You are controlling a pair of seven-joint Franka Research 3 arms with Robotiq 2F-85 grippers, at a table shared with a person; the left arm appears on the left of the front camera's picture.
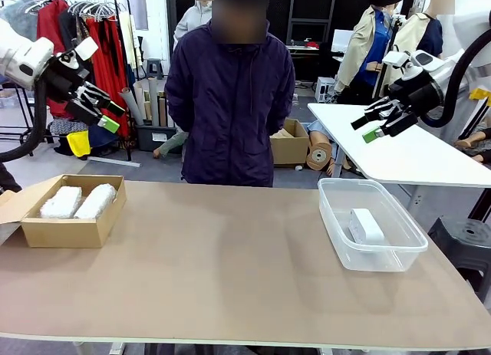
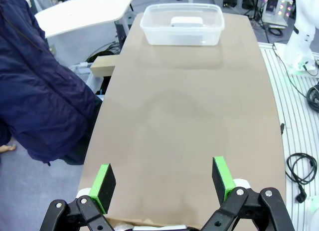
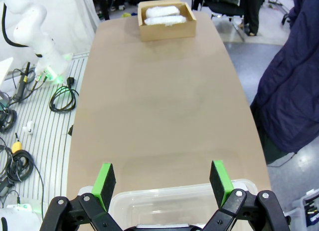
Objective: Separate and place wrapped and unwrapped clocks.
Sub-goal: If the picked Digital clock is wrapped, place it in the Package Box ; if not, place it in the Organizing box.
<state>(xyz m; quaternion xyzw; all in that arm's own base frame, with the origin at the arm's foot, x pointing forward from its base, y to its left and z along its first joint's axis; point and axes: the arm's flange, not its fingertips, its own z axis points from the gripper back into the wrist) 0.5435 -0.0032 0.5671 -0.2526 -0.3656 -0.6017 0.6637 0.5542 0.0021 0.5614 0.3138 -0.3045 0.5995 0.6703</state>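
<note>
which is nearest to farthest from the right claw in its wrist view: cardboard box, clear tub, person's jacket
1. clear tub, directly beneath the right claw.
2. person's jacket, at the picture's right, beside the table.
3. cardboard box, at the table's far end.

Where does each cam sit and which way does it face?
Front: between the arms, facing the person across the brown table; left pincer and right pincer raised, open.
Left wrist: above the brown cardboard box, looking along the table to the clear plastic tub holding the bare white clock.
Right wrist: above the tub, facing the box with two bubble-wrapped bundles.
Shared: tub, box.
</note>
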